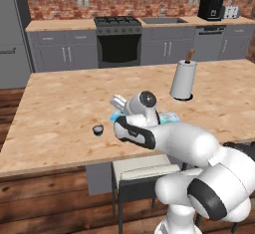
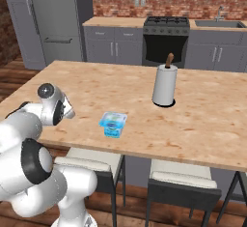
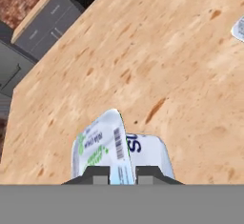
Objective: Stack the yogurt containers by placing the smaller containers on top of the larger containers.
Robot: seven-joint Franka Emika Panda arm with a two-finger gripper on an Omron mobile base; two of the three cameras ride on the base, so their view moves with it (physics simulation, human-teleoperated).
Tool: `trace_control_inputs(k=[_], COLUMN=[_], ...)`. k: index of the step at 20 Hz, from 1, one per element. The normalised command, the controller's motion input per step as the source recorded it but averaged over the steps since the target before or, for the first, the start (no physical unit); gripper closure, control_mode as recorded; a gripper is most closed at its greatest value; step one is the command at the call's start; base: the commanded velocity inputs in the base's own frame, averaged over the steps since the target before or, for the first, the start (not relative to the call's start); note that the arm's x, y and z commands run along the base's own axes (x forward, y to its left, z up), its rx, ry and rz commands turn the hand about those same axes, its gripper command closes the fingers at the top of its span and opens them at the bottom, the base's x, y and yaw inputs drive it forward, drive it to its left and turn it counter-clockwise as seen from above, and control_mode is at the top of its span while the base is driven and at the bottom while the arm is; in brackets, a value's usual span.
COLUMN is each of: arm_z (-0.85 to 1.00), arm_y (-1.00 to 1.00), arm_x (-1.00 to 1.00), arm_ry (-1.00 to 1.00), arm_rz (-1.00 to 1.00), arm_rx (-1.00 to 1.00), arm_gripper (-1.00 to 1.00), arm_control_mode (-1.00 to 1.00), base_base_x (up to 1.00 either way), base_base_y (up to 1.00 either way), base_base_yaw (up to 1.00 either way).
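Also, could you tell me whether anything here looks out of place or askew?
The small translucent cup in the jaws sits tilted, its label side facing the hand camera. The tub, tiny dark cup and paper roll stand upright.

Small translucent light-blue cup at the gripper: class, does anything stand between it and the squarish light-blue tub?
Nothing visible does. Only bare wooden counter separates the small translucent light-blue cup from the squarish light-blue tub; the tall white paper roll stands farther back.

Both base views look forward and down over the same counter (image 1: pixel 60 108); the hand view hangs close above it.
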Motion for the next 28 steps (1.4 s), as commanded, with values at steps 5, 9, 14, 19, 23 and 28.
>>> trace_control_inputs(k=[5, 9, 14, 19, 23, 28], arm_z=[0.56, 0.54, 0.53, 0.49, 0.38, 0.11], arm_y=[-0.42, -0.46, -0.46, -0.46, -0.39, -0.14], arm_x=[-0.17, -0.16, -0.14, -0.13, -0.06, 0.0], arm_ry=[-0.09, -0.09, -0.06, -0.04, -0.02, -0.02], arm_rz=[-0.08, -0.09, -0.08, -0.07, -0.04, 0.0], arm_rx=[0.11, 0.11, 0.1, 0.1, 0.1, 0.04], arm_gripper=[1.0, 1.0, 1.0, 1.0, 1.0, 1.0], arm_control_mode=[-1.0, -1.0, -1.0, -1.0, -1.0, -1.0], base_base_x=[0.0, 0.0, 0.0, 0.0, 0.0, 0.0], base_base_y=[0.0, 0.0, 0.0, 0.0, 0.0, 0.0], base_base_yaw=[0.0, 0.0, 0.0, 0.0, 0.0, 0.0])
